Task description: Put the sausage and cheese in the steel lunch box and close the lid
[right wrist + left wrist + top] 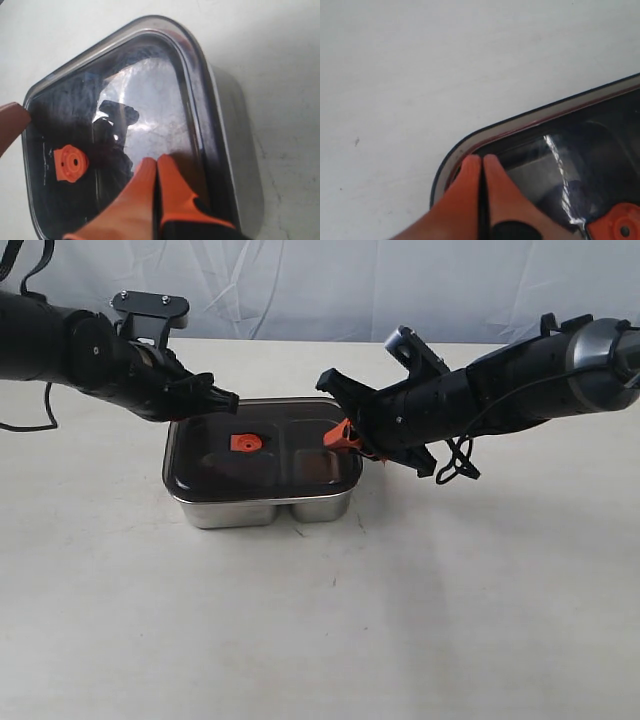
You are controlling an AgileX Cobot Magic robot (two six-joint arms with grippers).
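Contact falls on the dark smoky translucent rectangular lid (210,452), long axis nine-to-three: left gripper (482,160) at its ten o'clock corner, right gripper (156,162) near three, both clamped closed, empty.

— Where do we find the steel lunch box (262,510)?
— On the pale table (320,640), its shiny walls and rounded corners showing below the lid (205,455).
— And the lid?
— We see it lying flat on the box, dark and translucent, with its orange valve tab (245,442) near the centre.
— The food?
— We make out only dim shapes beneath; we cannot tell which.
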